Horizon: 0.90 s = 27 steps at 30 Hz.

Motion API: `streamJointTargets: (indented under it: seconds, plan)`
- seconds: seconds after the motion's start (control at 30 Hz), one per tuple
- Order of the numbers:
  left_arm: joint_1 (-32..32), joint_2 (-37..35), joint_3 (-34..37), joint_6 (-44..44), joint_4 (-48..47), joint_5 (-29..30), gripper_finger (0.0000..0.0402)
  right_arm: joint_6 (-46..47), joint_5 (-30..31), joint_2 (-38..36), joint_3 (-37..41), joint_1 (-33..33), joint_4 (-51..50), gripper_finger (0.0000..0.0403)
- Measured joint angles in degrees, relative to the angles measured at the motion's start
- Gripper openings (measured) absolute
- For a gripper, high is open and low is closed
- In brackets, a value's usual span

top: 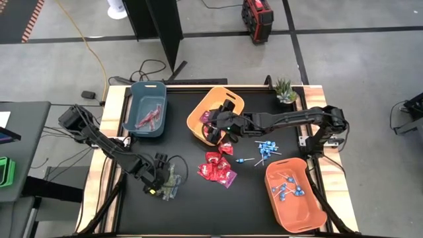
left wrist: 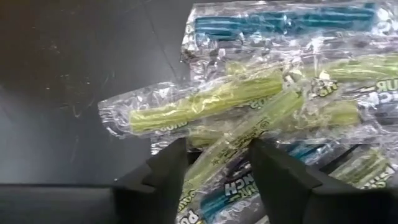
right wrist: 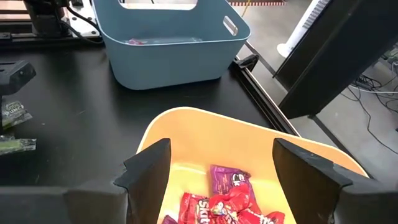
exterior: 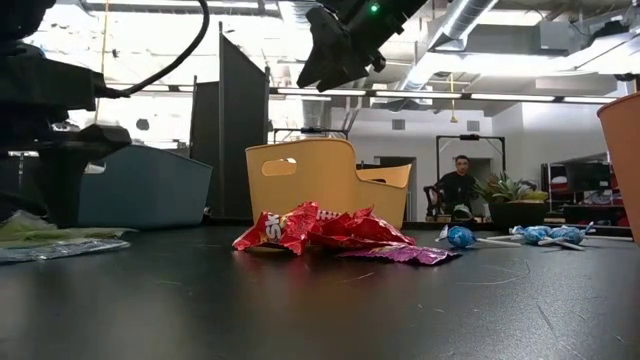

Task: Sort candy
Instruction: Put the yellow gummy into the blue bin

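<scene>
Mid-sort: left gripper (left wrist: 214,163) open astride a green stick (left wrist: 205,107); next, closing needed. Right gripper (right wrist: 217,177) open, empty, above yellow bin (right wrist: 186,132).

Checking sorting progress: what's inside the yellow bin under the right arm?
Inside the yellow bin, red and magenta candy packets lie below the open right end effector. Its fingers hide the bin's near corners.

Overhead and table-level cameras share the yellow bin (top: 216,116); the left wrist camera looks close downward, the right one at a slant.
</scene>
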<state>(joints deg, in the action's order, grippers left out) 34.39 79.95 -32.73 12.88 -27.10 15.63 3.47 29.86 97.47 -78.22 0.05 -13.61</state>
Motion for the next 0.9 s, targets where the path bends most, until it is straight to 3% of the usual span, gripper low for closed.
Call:
streamJointTargets:
  seconds: [0.33,0.5,0.7,0.8,0.9]
  plan:
    - [-0.1,-1.6,-5.8,-0.3,-9.1,2.6,0.0015,1.3,0.1,0.0,0.0,1.3,0.2,0.0293]
    - [-0.1,-1.6,-11.3,1.8,-17.1,10.6,0.001,-0.5,0.7,0.0,0.0,4.6,1.5,0.0293]
    - [-1.5,-1.7,-18.5,6.0,-25.2,25.7,0.0006,-1.0,6.2,0.0,0.0,9.8,0.5,0.0293]
    - [-5.4,-2.9,-21.2,18.0,-33.8,34.9,0.0005,-1.1,8.6,0.0,0.0,12.7,-1.2,0.0293]
    - [-12.2,-5.4,-21.7,31.0,-40.4,39.2,0.0005,-2.3,10.9,0.1,0.0,15.2,-2.2,0.0293]
